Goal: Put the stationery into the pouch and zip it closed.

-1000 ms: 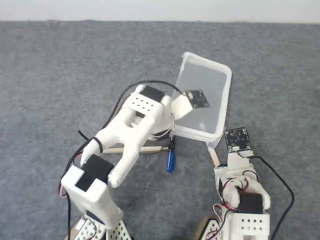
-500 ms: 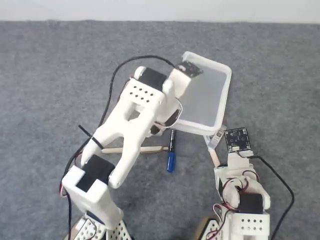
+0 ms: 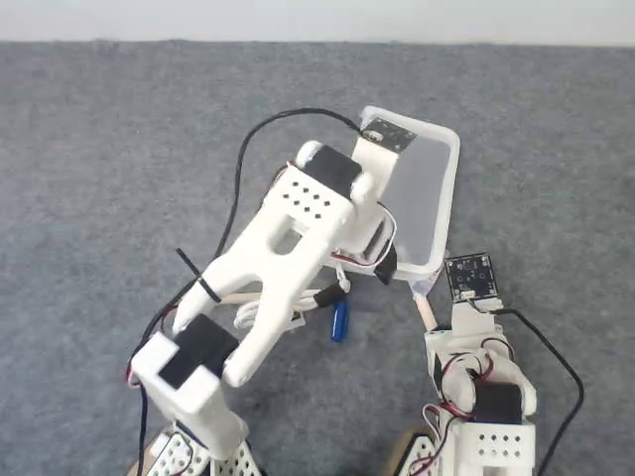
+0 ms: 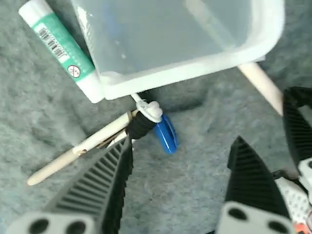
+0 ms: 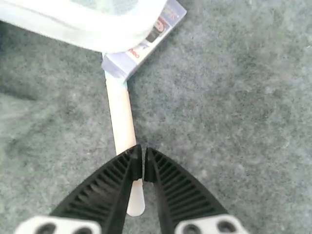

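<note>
A translucent white pouch lies at the back of the grey mat, with its small white zipper pull at the near edge. My left gripper hangs open over that edge, above a blue-capped pen and a wooden stick. A green-and-white glue stick lies against the pouch's side. My right gripper is shut, low over the mat, with a second wooden stick running under one finger. A small eraser is tucked under the pouch's corner.
The left arm reaches across the pouch's left half and a cable's black wrap covers part of the pen. The right arm's base stands at the front right. Open grey mat spreads to the left and right.
The left arm has swung right and farther over the pouch, and its wrist now stands at the pouch's far rim. A cable now hides more of the pen. The right arm has kept still.
</note>
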### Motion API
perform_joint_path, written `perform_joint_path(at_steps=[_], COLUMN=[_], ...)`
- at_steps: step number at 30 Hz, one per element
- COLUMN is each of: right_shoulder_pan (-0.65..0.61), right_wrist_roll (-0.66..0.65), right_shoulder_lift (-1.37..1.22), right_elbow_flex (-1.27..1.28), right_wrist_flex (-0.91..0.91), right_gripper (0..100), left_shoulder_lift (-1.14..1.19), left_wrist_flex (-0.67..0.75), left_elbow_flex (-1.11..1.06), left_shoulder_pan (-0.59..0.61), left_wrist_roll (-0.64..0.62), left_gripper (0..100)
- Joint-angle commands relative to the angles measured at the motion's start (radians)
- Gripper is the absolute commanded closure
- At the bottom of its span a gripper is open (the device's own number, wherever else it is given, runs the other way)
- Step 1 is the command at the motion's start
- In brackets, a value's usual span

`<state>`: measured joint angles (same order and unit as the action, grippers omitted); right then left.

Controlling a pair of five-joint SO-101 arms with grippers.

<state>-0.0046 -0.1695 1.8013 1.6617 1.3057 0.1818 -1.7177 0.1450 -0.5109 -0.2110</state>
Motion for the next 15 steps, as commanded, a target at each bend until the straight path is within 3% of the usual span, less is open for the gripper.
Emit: perform_joint_path(at_steps=[1,11,15], right_shoulder_pan=[-0.002,-0.002,-0.001], right_wrist_roll=[-0.002,-0.002,-0.003], right_shoulder_lift=[0.018,0.018,0.018], right_elbow_flex=[0.021,0.020,-0.031], right_wrist_flex=[0.002,0.004,0.024], right_gripper=[99.2,99.2,99.2], left_shoulder_lift=[-0.153,-0.456,-0.543], left_wrist_flex=[-0.038,-0.026,0.072], left_elbow_flex=[0.064,-0.094,-0.225], left_shoulder_pan=[0.005,0.215,0.308], left_wrist_roll=[-0.011,0.124,0.130], left_gripper=[70,70,70])
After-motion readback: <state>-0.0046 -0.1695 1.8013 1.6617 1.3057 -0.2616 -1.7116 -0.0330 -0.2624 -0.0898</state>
